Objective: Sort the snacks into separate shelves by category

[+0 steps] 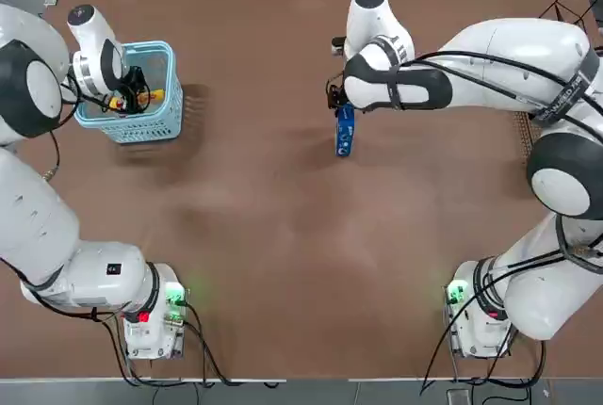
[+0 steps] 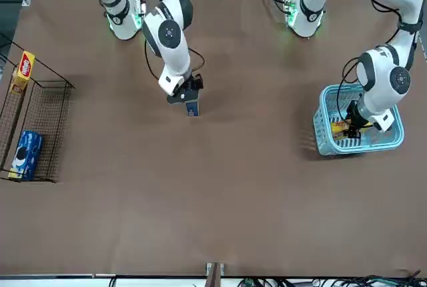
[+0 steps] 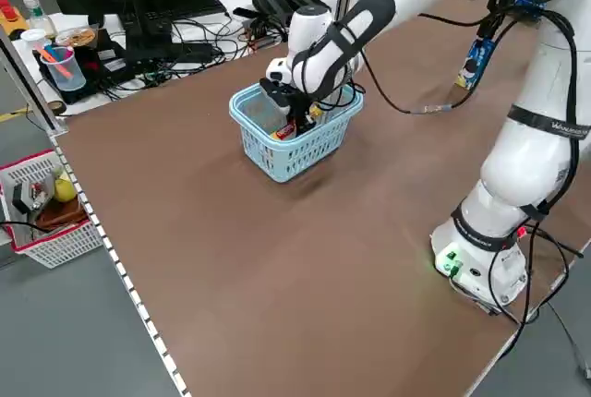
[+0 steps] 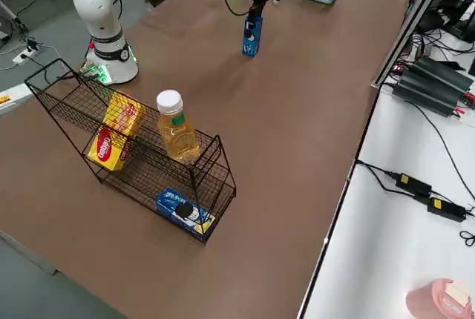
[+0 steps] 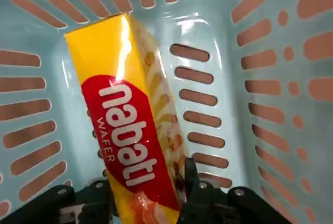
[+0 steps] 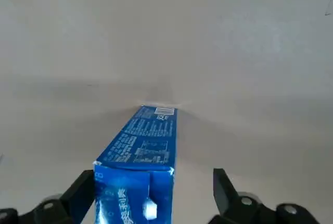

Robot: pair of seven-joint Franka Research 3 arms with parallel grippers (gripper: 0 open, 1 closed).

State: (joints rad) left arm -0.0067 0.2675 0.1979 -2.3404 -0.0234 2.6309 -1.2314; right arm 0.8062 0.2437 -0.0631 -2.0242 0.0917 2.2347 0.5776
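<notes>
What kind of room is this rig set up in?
Most likely a robotics lab or workshop: a brown table with bench-mounted arms, tangled cables and electronics on the bench behind it, and power adapters on a side desk.

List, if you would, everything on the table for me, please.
Table: one, brown.
Basket: one, light blue, far left.
Basket yellow box: one, yellow with red logo, in basket.
Standing blue packet: one, blue, upright mid-table.
Wire rack: one, black, right edge.
Racked yellow box: at least one, upper tier.
Racked blue packet: one, lower tier.
Bottle: one, amber, white cap, on rack.
Left gripper: closing on basket yellow box.
Right gripper: open over standing blue packet.
</notes>
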